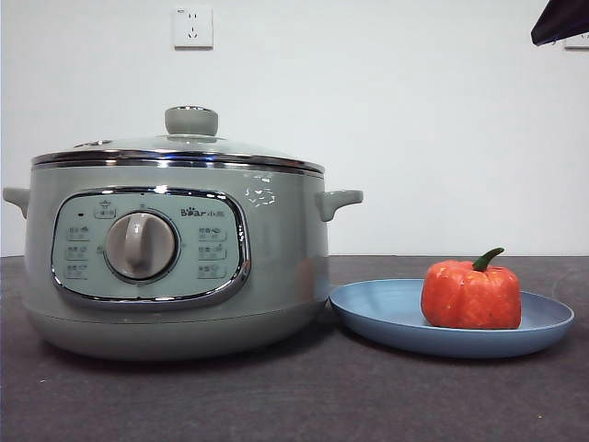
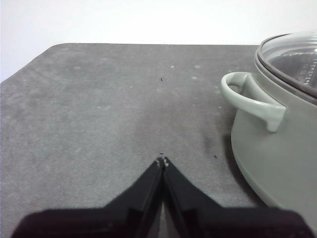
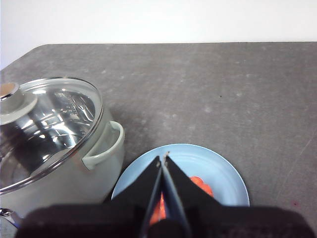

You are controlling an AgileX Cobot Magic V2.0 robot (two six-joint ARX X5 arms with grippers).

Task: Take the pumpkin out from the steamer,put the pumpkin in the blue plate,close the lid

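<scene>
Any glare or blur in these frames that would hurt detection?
Front view: sharp, bright streak on the steamer chrome rim, specks on the pot's body. Right wrist view: strong reflections in the glass; right gripper hides most of the pumpkin. Left wrist view: even, soft light.

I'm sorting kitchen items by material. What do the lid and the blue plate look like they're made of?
The lid looks like clear glass with a shiny metal rim: the pot's inside shows through it, with bright reflections. Its knob seems to be matte green plastic. The blue plate has an even, dull surface without glare, probably plastic, though matte ceramic is possible.
</scene>
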